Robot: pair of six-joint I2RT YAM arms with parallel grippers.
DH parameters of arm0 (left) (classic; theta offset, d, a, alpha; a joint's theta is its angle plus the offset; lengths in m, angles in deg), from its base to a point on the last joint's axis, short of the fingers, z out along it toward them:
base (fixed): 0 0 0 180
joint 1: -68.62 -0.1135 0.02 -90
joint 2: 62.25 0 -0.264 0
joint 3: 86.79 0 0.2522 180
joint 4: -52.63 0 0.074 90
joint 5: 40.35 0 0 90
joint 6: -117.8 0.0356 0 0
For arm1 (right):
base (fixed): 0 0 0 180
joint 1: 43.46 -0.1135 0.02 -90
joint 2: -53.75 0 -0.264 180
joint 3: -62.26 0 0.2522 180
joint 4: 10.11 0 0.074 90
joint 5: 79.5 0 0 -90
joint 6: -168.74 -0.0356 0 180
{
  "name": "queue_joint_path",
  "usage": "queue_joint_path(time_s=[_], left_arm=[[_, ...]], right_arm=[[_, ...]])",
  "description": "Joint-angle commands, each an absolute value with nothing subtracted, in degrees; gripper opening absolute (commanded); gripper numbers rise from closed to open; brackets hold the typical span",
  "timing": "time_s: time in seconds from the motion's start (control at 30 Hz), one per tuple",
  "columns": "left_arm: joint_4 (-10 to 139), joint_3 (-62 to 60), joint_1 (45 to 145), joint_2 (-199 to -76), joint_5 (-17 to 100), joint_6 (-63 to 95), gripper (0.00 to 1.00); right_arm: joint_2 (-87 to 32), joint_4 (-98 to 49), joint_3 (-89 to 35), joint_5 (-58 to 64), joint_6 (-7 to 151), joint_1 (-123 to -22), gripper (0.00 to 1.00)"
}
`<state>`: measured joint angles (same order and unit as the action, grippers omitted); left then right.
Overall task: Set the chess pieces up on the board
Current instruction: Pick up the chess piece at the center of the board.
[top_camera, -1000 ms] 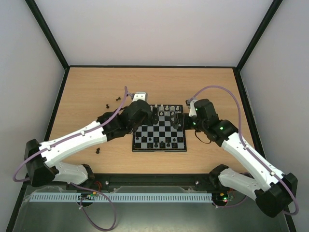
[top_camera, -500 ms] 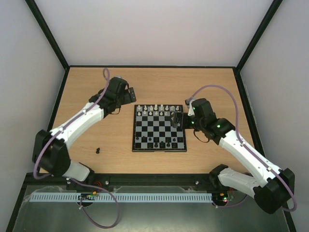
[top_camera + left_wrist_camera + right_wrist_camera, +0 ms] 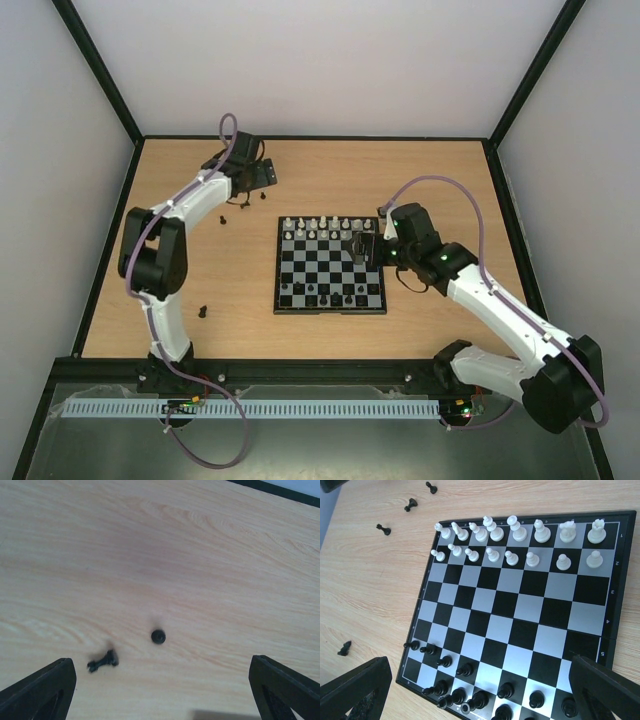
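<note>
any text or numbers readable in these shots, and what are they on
"2": on the board, on its right-hand border in the right wrist view
"4": same border, lower down
"5": same border, lower still; could pass for an S
Other marks on that border: "3" between the 2 and the 4, "1" at the top end
Top external and left wrist views: nothing legible

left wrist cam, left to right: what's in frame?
Finger at the left edge → black chess piece lying on its side → round black chess piece seen from above → finger at the right edge; all over the wooden table.
</note>
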<state>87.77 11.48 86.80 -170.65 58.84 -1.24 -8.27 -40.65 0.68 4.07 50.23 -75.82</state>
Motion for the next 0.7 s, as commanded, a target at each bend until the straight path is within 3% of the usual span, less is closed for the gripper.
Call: queue_joint_path(time_s=[0.0, 0.27, 0.67], left_arm=[[90.7, 18.1, 86.8, -176.6, 58.1, 1.2, 0.96], [92.5, 21.6, 86.9, -183.1, 56.9, 1.5, 0.66], [94.7, 27.1, 87.5, -189.6, 57.2, 2.8, 0.37]], right_arm=[[-5.5, -42.4, 0.2, 3.4, 51.2, -76.1, 0.99], [-2.9, -42.2, 1.2, 2.2, 51.4, -76.1, 0.99], [-1.6, -41.8, 2.5, 1.9, 51.4, -76.1, 0.99]])
